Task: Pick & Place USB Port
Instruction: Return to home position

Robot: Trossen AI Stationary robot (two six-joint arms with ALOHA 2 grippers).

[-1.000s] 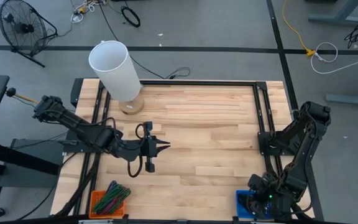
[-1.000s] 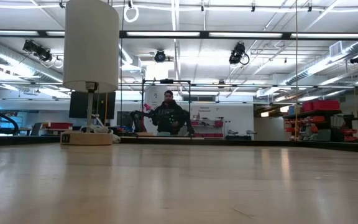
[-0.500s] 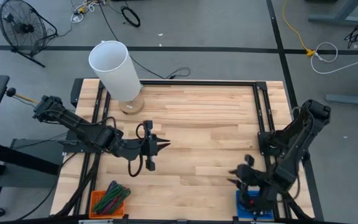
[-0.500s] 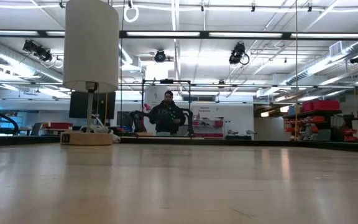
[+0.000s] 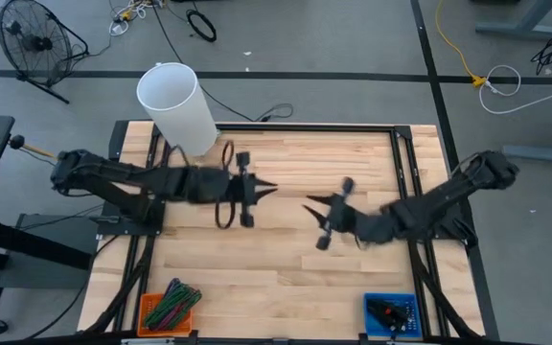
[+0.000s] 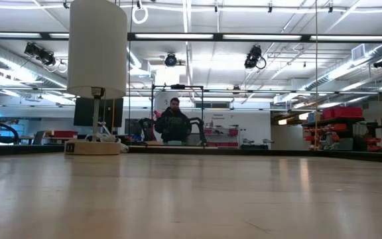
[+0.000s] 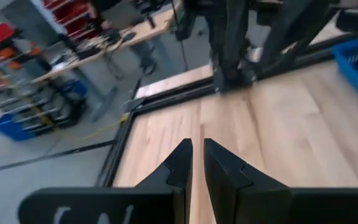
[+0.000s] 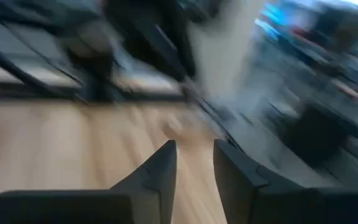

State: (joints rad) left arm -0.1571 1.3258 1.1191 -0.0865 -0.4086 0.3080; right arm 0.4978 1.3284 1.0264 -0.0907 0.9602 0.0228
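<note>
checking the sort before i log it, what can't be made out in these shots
- Blue bin: high view, its dark contents are too small to count; left wrist view, the picture's edge cuts it off.
- Orange bin: high view, the green cables are bundled, number unclear.
- Right wrist view: blur smears what lies beyond the right end effector.
- Low view: neither bin shows.

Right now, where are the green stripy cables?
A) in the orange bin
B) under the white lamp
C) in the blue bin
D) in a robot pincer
A: the high view shows the green cables lying bunched inside the orange bin.
</note>
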